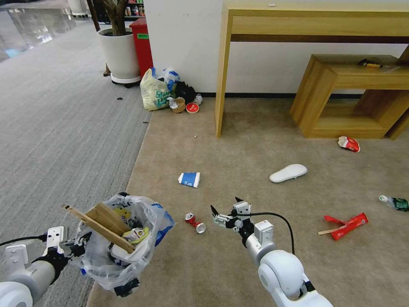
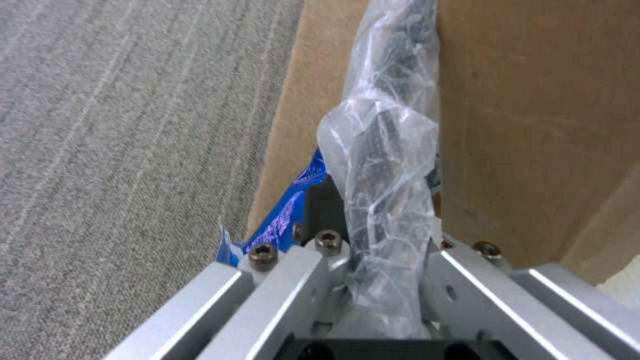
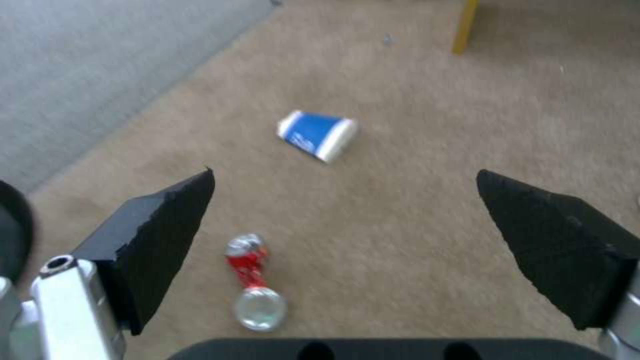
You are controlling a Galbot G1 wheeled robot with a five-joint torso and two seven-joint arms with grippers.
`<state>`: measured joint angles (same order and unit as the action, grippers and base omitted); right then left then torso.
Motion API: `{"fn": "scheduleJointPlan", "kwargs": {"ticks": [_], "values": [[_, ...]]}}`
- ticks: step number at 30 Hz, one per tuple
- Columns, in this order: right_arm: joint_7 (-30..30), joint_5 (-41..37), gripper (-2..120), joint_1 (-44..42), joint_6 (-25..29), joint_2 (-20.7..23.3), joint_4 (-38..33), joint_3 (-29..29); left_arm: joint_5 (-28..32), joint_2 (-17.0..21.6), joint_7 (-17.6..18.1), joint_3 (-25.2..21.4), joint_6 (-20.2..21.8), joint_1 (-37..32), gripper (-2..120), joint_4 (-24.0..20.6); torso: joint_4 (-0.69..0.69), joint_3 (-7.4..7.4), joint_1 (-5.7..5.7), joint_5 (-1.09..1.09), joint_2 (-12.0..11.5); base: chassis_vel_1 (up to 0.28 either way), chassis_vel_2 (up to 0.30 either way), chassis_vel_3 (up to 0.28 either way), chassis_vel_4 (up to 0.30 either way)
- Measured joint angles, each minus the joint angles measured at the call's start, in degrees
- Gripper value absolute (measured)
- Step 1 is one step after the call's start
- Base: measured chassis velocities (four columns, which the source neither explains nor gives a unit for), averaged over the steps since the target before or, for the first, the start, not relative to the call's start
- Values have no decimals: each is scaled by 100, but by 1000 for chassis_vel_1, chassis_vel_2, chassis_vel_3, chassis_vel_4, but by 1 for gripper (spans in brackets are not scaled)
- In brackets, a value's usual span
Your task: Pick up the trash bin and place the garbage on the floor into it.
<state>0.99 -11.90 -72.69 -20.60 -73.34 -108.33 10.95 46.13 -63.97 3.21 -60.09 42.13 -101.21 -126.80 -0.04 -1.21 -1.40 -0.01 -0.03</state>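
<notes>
My left gripper (image 1: 74,249) is clamped on the rim of the trash bin (image 1: 123,238), holding it up over the beige carpet's (image 1: 238,140) left edge so litter can drop in. My right gripper (image 1: 225,212), jaws wide and empty, reaches forward and down beside the crushed can (image 1: 195,222), the blue-white cup (image 1: 189,179) beyond.

Left gripper (image 2: 383,280) jaws closing on the trash bin (image 2: 390,90) rim through its crinkly clear liner, blue patch (image 2: 287,215) showing beside, brown cardboard (image 2: 533,125) leaning behind, grey striped carpet (image 2: 120,150) lying below.
</notes>
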Motion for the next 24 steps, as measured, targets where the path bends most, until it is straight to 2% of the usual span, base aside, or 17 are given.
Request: {"fn": "scheduleJointPlan", "kwargs": {"ticks": [3, 9, 12, 24], "values": [[-80, -96, 100, 574, -23, -23, 755, -200, 45, 6, -45, -214, 0, -18, 0, 78, 1, 0, 0, 0, 0, 0, 0, 0, 0], [-341, -165, 100, 1055, -132, -144, 1532, -383, 85, 8, -48, -354, 0, -39, 0, 111, 4, 0, 0, 0, 0, 0, 0, 0, 0], [-494, -116, 100, 1417, -113, -332, 2328, -522, 83, -6, -51, -367, 0, -36, 0, 134, 2, 0, 0, 0, 0, 0, 0, 0, 0], [-1073, 173, 100, 2105, 130, -712, 3759, -824, 29, -16, -27, -278, 0, 61, 0, 160, 2, 0, 0, -1, -1, 0, 0, 0, 0]]}}
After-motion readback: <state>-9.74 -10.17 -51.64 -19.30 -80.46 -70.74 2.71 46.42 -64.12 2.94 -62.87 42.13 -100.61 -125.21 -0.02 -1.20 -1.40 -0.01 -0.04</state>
